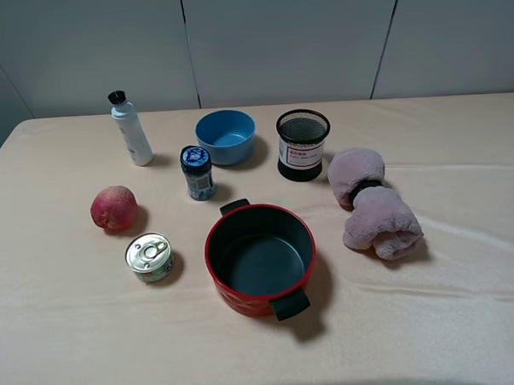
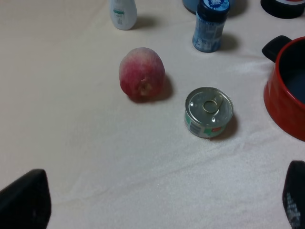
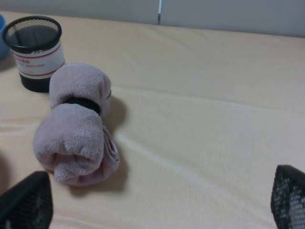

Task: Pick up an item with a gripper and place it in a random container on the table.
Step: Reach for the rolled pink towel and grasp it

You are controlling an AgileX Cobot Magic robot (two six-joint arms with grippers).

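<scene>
Our left claw (image 2: 159, 202) hangs released near the peach (image 2: 142, 74) and can (image 2: 208, 112); our right claw (image 3: 157, 200), also released, faces the towel (image 3: 78, 131) lying beside the pot (image 1: 243, 299).

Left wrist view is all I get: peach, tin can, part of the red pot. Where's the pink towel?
Observer: The towel lies on the table, right of the red pot in the high view, apart from it.
Operator: Is the pot empty?
Observer: Yes, the high view shows its dark inside bare.
Operator: And the right gripper?
Observer: Open, fingers wide, short of the towel, not touching it.
</scene>
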